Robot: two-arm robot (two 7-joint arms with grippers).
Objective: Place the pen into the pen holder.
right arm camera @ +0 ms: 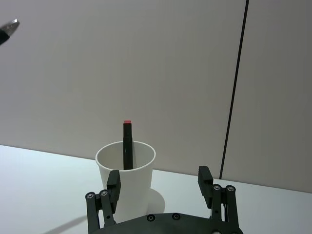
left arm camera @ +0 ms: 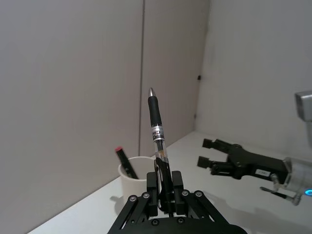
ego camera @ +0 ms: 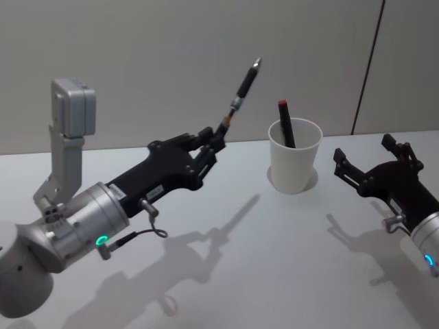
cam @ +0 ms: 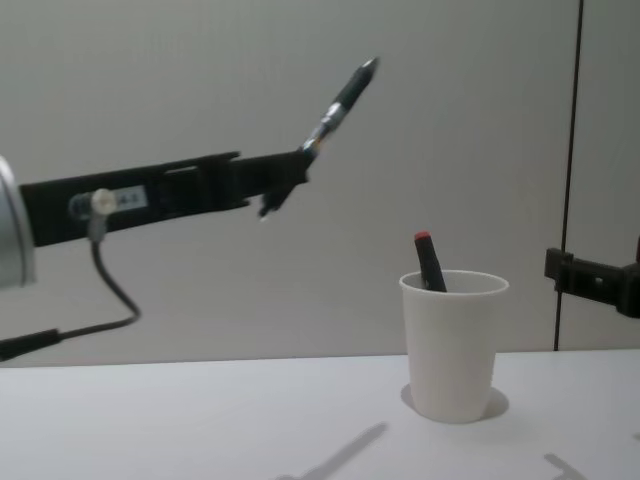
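Pen [ego camera: 240,92] hangs high over the table, clamped at its lower end in the left gripper [ego camera: 214,140] — angled up, left of the pen holder [ego camera: 295,168], likely to clear its rim. The right gripper [ego camera: 365,153] sits spread wide beside the holder — idle.

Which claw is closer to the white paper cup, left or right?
Right. The right claw, open, sits just beside the pen holder near rim height; the left claw grips the pen higher up, farther off on the other side.
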